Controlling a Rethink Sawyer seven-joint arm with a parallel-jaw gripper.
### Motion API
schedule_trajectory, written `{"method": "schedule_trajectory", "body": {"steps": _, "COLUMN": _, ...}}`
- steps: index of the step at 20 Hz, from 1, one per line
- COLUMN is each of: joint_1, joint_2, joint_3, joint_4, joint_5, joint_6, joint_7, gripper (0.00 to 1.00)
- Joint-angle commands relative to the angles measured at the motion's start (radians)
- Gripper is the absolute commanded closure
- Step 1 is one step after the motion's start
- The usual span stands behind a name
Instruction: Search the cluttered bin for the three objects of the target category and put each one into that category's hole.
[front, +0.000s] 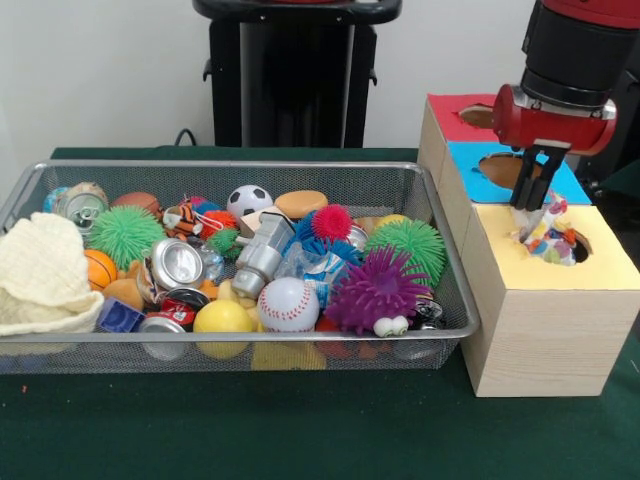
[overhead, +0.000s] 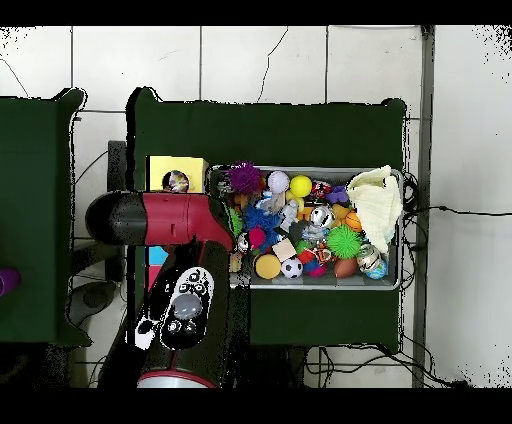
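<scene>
Front view: gripper (front: 531, 203) down over yellow-topped hole (front: 568, 243) at right, jaws pinching a multicolour cloth piece (front: 548, 236) that sits in the hole mouth. Wire bin (front: 230, 335) left of the wooden box (front: 535, 330), packed w/ clutter: baseball (front: 288, 304), purple spiky ball (front: 378, 288), cream knit cloth (front: 42, 272) at far left. Other cloth pieces not made out.

Overhead view: red arm (overhead: 165, 220) lying across the box, left of bin (overhead: 400, 285). Cloth piece (overhead: 177, 181) seen in yellow top's hole. Gripper hidden under arm.

A small dotted cloth piece (front: 549, 237) sits bunched in the round hole (front: 572, 243) of the yellow box top, right of frame. The wire bin (front: 452, 255), centre-left, brims with toys; other cloth pieces possibly buried.
</scene>
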Motion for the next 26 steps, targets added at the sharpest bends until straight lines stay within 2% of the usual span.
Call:
{"method": "schedule_trajectory", "body": {"steps": 1, "joint_1": -0.005, "joint_2": 0.046, "joint_3": 0.032, "joint_4": 0.110, "joint_5": 0.050, "joint_6": -0.073, "joint_7": 0.289, "gripper": 1.00}}
{"method": "schedule_trajectory", "body": {"steps": 11, "joint_1": -0.048, "joint_2": 0.089, "joint_3": 0.075, "joint_4": 0.068, "joint_5": 0.067, "joint_6": -0.138, "joint_7": 0.248, "gripper": 1.00}}
{"method": "schedule_trajectory", "body": {"steps": 17, "joint_1": -0.044, "joint_2": 0.097, "joint_3": 0.067, "joint_4": 0.052, "joint_5": 0.068, "joint_6": -0.126, "joint_7": 0.233, "gripper": 1.00}}
{"method": "schedule_trajectory", "body": {"steps": 26, "joint_1": -0.060, "joint_2": 0.066, "joint_3": 0.071, "joint_4": 0.076, "joint_5": 0.052, "joint_6": -0.111, "joint_7": 0.191, "gripper": 1.00}}
